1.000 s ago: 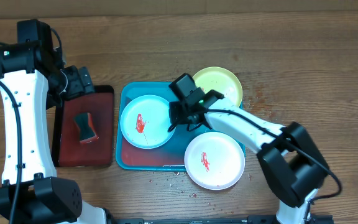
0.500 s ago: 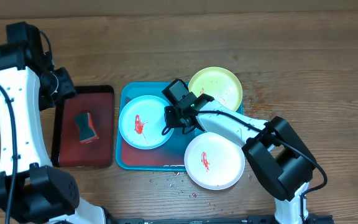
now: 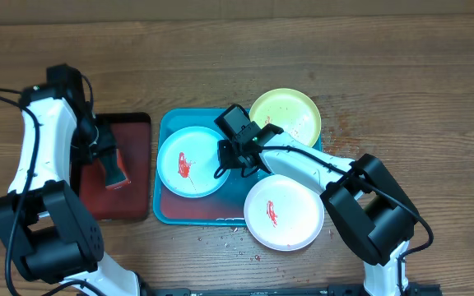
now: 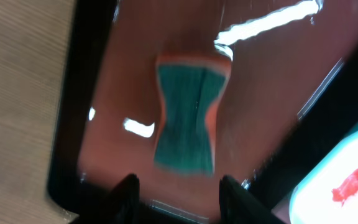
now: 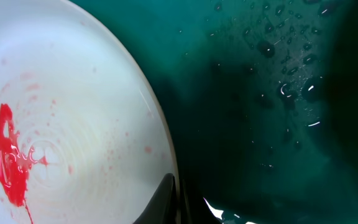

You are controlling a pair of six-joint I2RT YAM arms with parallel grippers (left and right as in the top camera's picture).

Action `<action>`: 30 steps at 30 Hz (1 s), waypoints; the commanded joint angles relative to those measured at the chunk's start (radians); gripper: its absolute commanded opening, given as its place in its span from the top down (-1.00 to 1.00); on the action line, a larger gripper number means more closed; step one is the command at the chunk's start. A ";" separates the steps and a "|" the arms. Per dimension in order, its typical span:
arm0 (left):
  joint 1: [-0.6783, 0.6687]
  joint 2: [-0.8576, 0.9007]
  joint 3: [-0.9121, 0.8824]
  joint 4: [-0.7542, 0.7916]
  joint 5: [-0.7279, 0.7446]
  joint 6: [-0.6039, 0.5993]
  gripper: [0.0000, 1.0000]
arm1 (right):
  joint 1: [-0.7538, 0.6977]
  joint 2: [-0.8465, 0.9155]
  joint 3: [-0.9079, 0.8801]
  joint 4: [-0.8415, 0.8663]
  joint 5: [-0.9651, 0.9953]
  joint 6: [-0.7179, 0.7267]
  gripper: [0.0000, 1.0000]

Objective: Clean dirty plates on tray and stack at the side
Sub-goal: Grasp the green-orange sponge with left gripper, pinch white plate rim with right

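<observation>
Overhead, nothing is cleaned or stacked; right gripper pinches the blue plate rim, left gripper gapes empty over the sponge.

Readable text: none | labels, brands, numbers: none | left wrist view blurry, perhaps hiding some

Three plates: one light blue plate at the right jaws, with one yellow-green plate and one cream plate off to either side of them. Two trays: one turquoise tray beneath the right jaws and one dark red tray with a black rim beneath the left jaws. One sponge, just ahead of the left jaws. Two pairs of jaws.
</observation>
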 commanded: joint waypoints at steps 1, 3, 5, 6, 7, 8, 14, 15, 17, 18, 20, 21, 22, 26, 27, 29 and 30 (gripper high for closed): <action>0.006 0.013 -0.105 0.120 -0.003 0.034 0.13 | 0.003 0.032 0.009 -0.008 0.021 -0.006 0.93; 0.006 0.013 -0.148 0.187 -0.001 0.034 0.12 | 0.003 0.032 0.009 -0.008 0.021 -0.007 0.92; 0.006 0.013 -0.185 0.239 -0.001 0.035 0.11 | 0.003 0.032 0.009 -0.011 0.021 -0.007 0.92; 0.006 0.013 -0.203 0.257 -0.001 0.036 0.11 | 0.003 0.032 0.009 -0.011 0.021 -0.007 0.93; 0.006 0.013 -0.217 0.270 0.002 0.042 0.11 | 0.003 0.032 0.008 -0.011 0.021 -0.007 0.93; 0.006 0.013 -0.232 0.283 0.017 0.061 0.10 | 0.003 0.032 0.008 -0.011 0.024 -0.007 0.93; 0.003 0.013 -0.301 0.364 0.077 0.108 0.25 | 0.003 0.032 0.008 -0.011 0.025 -0.007 0.93; 0.003 0.013 -0.306 0.368 0.072 0.108 0.39 | 0.003 0.032 0.008 -0.012 0.025 -0.007 0.93; 0.005 0.013 -0.308 0.365 0.037 0.100 0.77 | 0.003 0.032 0.008 -0.014 0.025 -0.007 0.92; 0.005 0.013 -0.308 0.362 0.011 0.089 0.92 | 0.003 0.032 0.008 -0.015 0.025 -0.007 0.92; 0.005 0.013 -0.308 0.354 -0.039 0.048 0.92 | 0.003 0.032 0.008 -0.015 0.025 -0.007 0.92; 0.005 0.013 -0.308 0.351 -0.061 0.023 0.92 | 0.003 0.032 0.008 -0.015 0.025 -0.007 0.93; 0.005 0.013 -0.307 0.347 -0.069 0.006 0.92 | 0.003 0.032 0.008 -0.015 0.025 -0.007 0.93; 0.004 0.012 -0.270 0.309 -0.027 -0.019 0.92 | 0.003 0.032 0.008 -0.016 0.024 -0.007 0.93; 0.004 0.012 -0.245 0.290 0.005 -0.018 0.92 | 0.003 0.032 0.008 -0.018 0.024 -0.006 0.92; -0.001 0.012 -0.184 0.243 0.054 -0.008 0.92 | 0.003 0.031 0.008 -0.019 0.016 -0.007 0.93; -0.005 0.012 -0.142 0.214 0.095 0.010 0.92 | 0.002 0.031 0.008 -0.019 0.010 -0.006 0.93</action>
